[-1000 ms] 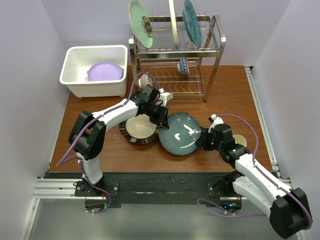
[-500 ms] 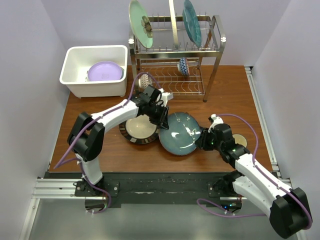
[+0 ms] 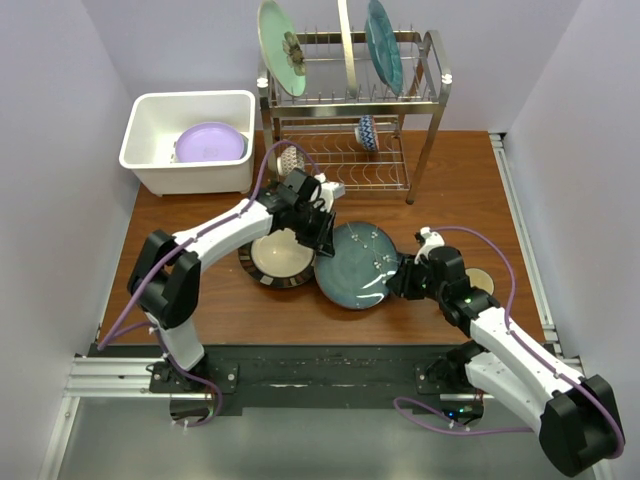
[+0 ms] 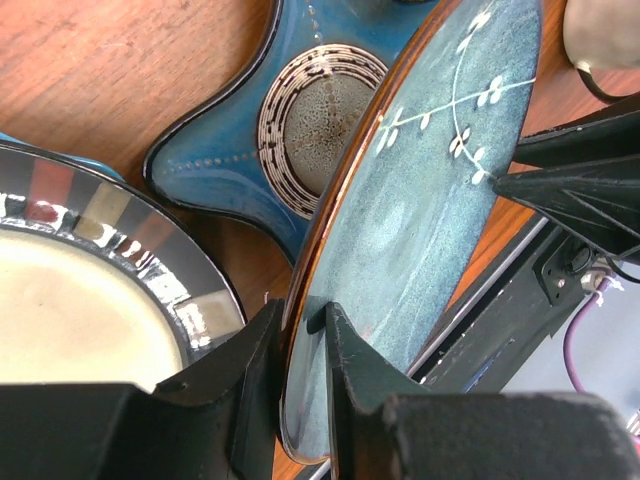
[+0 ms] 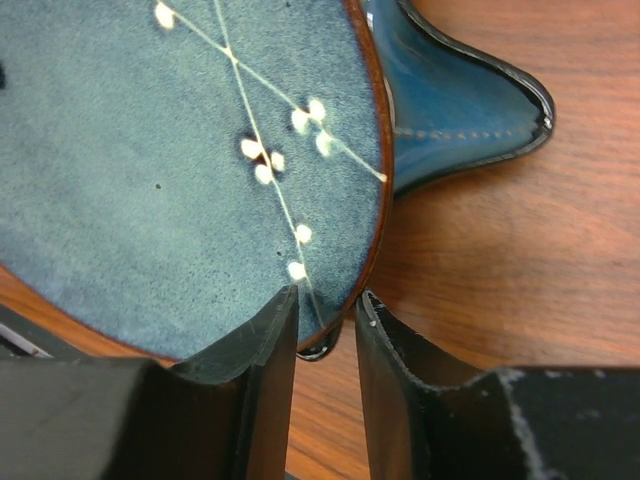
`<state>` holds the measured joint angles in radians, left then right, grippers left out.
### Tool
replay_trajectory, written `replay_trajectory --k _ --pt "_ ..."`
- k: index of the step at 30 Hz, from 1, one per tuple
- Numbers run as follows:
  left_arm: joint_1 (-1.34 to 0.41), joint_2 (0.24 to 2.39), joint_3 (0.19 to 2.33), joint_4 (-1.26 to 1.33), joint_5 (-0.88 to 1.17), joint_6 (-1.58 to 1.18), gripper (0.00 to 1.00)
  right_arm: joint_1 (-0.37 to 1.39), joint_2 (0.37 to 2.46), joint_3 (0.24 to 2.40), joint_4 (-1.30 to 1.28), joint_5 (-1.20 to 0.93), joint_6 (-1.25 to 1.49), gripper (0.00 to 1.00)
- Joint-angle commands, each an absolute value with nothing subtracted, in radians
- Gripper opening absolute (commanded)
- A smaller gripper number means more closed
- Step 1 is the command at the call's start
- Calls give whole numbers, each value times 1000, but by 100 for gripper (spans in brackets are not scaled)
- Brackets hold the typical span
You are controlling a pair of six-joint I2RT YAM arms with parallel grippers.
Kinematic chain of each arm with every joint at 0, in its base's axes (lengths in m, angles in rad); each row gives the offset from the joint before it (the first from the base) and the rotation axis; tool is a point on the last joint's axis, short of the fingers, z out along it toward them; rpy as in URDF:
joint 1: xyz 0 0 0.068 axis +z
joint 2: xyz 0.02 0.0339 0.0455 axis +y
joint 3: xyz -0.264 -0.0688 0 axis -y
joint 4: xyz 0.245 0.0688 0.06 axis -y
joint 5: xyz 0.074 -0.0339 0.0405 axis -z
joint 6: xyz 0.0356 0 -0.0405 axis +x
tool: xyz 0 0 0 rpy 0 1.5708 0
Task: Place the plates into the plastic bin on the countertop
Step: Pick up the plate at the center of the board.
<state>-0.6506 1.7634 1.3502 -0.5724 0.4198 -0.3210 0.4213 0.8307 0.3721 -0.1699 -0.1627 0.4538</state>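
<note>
A teal plate [image 3: 356, 268] with a white sprig pattern is tilted above the tabletop, over a dark blue star-shaped plate [image 4: 300, 110]. My left gripper [image 3: 322, 237] is shut on its upper-left rim [image 4: 300, 318]. My right gripper [image 3: 398, 278] straddles the opposite rim, with a gap at the outer finger [image 5: 328, 295]. A black-striped plate [image 3: 280, 258] with a cream centre lies just left of the teal one. At the back left, the white plastic bin [image 3: 140, 140] holds a lavender plate [image 3: 210, 142].
A steel wire dish rack [image 3: 425, 110] stands behind, carrying a pale green flower plate [image 3: 282, 48], another teal plate [image 3: 383, 45] and a small bowl [image 3: 367, 130]. A small round thing [image 3: 481, 280] lies right of my right arm. White walls close both sides.
The teal plate has shifted slightly left with my left gripper. My right jaws have widened a little around its rim.
</note>
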Motion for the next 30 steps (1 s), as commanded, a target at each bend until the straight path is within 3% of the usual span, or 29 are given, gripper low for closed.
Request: replay_trajectory --k 1,11,21,30 --pt "-669 1720 1381 -568 454 -295 0 446 808 494 106 -301 456 37" --pt "-585 1664 1374 -534 560 -299 0 446 810 491 127 -290 474 59" --pt "-436 1600 1292 -465 712 -325 0 445 825 482 141 -298 483 63" --pt "-426 1634 1279 -462 733 -314 0 446 847 466 141 -298 488 64"
